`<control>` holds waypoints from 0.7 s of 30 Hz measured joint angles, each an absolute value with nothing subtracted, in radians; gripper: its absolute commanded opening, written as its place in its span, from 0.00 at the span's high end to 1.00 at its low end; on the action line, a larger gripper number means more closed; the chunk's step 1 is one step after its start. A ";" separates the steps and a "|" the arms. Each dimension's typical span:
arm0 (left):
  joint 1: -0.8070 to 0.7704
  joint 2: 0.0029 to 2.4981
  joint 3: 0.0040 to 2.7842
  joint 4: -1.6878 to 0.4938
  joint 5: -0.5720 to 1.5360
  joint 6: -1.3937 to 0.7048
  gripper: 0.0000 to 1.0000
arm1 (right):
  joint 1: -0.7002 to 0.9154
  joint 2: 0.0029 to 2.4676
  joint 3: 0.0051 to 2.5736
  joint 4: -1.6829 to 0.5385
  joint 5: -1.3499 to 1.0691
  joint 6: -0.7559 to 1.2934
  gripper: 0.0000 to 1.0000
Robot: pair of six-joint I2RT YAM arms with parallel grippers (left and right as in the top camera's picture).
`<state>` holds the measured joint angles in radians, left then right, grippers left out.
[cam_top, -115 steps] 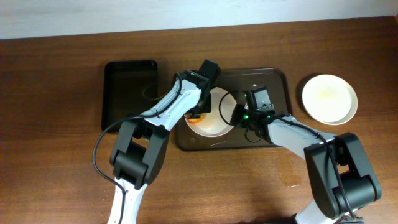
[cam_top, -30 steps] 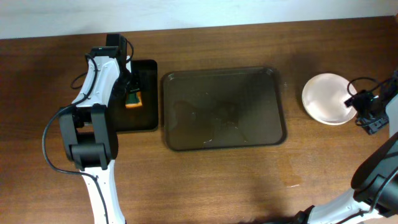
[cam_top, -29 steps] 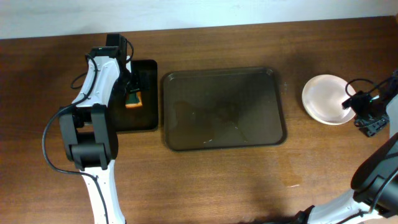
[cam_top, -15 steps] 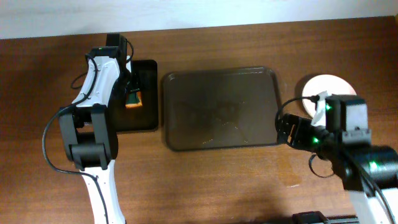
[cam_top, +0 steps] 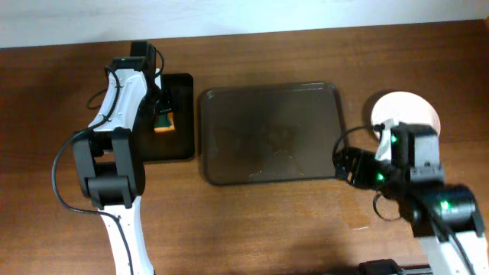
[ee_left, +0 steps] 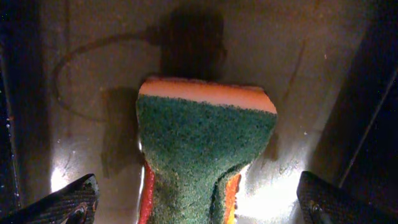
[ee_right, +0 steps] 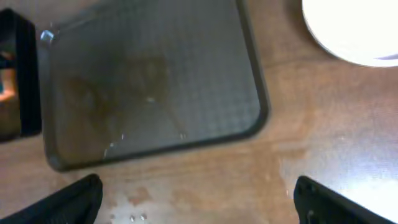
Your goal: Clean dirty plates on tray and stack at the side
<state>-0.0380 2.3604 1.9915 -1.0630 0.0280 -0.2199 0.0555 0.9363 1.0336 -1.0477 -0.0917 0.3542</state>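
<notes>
The dark brown tray (cam_top: 267, 130) lies mid-table with only water streaks on it; the right wrist view shows the same tray (ee_right: 155, 81). A white plate (cam_top: 412, 111) rests on the table right of the tray, its near edge hidden by my right arm; it also shows as a white plate (ee_right: 357, 31). My right gripper (cam_top: 349, 165) hovers open over bare wood by the tray's front right corner, and the right gripper (ee_right: 199, 202) holds nothing. My left gripper (cam_top: 160, 107) is open over the sponge (ee_left: 205, 149), its fingers wide apart either side of the sponge (ee_left: 199, 202).
A black bin (cam_top: 170, 149) stands left of the tray and holds the green-and-orange sponge (cam_top: 164, 121). The bin's wet floor (ee_left: 93, 68) fills the left wrist view. Water drops lie on the wood in front of the tray.
My right arm has swung from the plate's far right side to the tray's front right corner, away from the plate. The left arm and sponge have moved from over the tray to the black bin.
</notes>
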 measured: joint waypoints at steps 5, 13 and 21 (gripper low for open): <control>-0.038 2.361 1.992 -1.061 0.031 -0.220 0.00 | 0.057 0.262 0.482 -0.563 -0.117 0.307 0.02; -0.038 2.361 1.991 -1.063 0.030 -0.220 0.01 | 0.058 0.014 0.046 0.115 -0.087 0.189 0.02; -0.038 2.361 1.991 -1.063 0.031 -0.220 0.00 | 0.058 0.013 0.010 -0.068 -0.064 -0.055 0.02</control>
